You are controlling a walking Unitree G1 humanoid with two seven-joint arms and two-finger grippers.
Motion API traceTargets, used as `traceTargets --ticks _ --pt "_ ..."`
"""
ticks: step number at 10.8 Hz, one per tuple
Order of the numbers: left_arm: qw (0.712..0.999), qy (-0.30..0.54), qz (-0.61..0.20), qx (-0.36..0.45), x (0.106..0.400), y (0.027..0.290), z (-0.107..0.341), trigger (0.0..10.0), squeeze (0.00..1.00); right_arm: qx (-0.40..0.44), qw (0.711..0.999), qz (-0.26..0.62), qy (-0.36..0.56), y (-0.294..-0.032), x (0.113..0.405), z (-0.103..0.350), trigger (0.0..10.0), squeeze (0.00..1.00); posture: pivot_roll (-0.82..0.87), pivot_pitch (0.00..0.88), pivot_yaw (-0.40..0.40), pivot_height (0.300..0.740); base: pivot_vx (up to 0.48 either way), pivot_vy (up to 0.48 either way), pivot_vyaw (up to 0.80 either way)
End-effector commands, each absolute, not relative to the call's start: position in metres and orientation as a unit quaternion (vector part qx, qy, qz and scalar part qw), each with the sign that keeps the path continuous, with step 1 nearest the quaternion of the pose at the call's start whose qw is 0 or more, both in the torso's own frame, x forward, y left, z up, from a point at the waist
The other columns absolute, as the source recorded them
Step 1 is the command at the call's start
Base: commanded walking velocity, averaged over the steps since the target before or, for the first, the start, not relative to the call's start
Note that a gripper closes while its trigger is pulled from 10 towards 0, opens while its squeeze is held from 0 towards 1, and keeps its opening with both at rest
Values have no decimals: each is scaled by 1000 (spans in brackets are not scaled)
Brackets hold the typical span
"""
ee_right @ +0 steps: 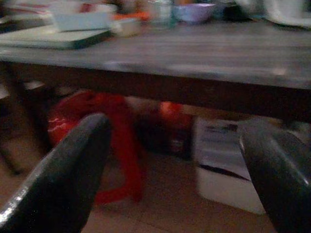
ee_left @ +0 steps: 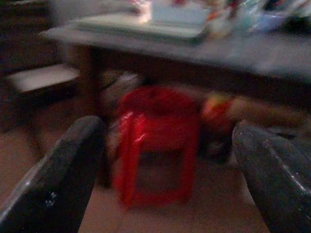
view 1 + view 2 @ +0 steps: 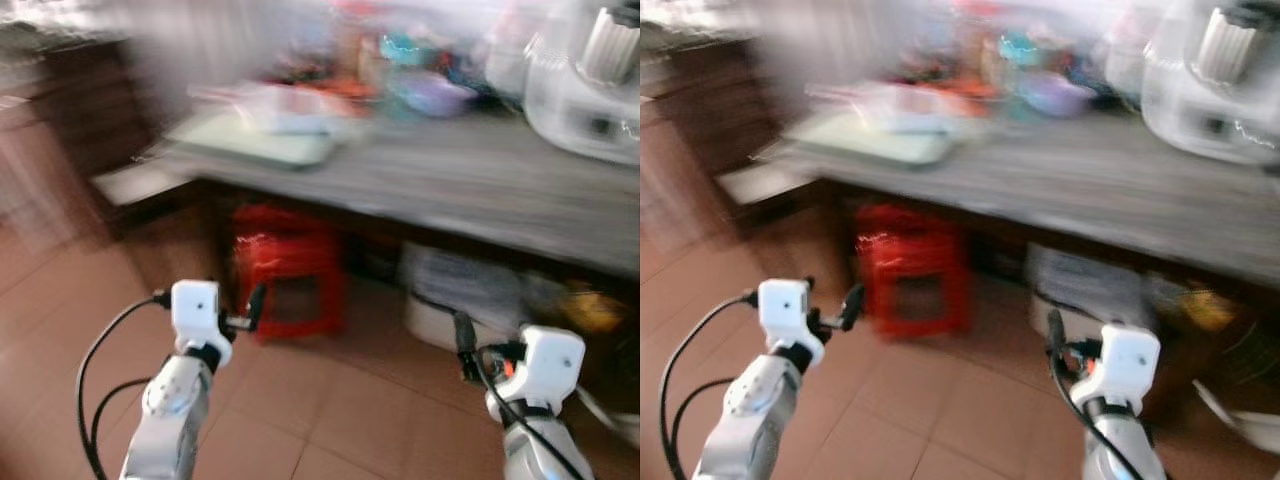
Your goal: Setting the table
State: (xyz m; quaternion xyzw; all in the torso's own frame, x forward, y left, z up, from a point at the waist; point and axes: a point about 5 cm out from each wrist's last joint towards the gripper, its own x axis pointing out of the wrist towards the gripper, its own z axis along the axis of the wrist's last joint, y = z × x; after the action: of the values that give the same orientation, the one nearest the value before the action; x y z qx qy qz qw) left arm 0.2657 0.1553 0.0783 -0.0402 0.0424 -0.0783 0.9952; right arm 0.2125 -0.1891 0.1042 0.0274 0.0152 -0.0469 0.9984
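Observation:
The picture is blurred by motion. A grey wooden table (image 3: 470, 175) stands ahead, crowded at its back with dishes. I can make out a pale green tray (image 3: 255, 140), a white container (image 3: 290, 110) and a purple bowl (image 3: 435, 95). My left gripper (image 2: 167, 131) is held in front of the table, open and empty, with the red stool beyond it. My right gripper (image 1: 177, 126) is also open and empty, just above the height of the table top. Both arms reach forward over the floor, short of the table.
A red plastic stool (image 3: 290, 280) stands under the table at the left. White boxes or bags (image 3: 465, 295) sit under it at the right. A large white appliance (image 3: 590, 85) occupies the table's right end. Dark wooden furniture (image 3: 60, 120) stands at the left, over a brown tiled floor (image 3: 330, 420).

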Motion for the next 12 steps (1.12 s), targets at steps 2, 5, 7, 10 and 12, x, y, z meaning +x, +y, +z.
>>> traceTargets --ticks 2,5,7,10,12 --pt "995 46 -85 -37 266 156 78 10000 0 20 994 -88 58 -197 210 95 10000 0 -27 0 17 740 -311 0 0" --pt "991 30 -118 -48 266 155 84 10000 0 -12 993 -100 58 -201 212 97 10000 0 -27 0 16 740 0 0 0" --pt "991 27 -124 -45 267 153 86 10000 0 -14 994 -97 48 -201 213 96 10000 0 -27 0 16 740 0 0 0" --pt "989 28 -133 -54 267 151 86 10000 0 19 996 -67 47 -193 213 98 10000 0 -21 0 12 740 0 -242 0" --pt "989 29 -135 -55 267 150 86 10000 0 16 996 -66 52 -192 214 97 10000 0 -19 0 12 740 0 -247 -200"
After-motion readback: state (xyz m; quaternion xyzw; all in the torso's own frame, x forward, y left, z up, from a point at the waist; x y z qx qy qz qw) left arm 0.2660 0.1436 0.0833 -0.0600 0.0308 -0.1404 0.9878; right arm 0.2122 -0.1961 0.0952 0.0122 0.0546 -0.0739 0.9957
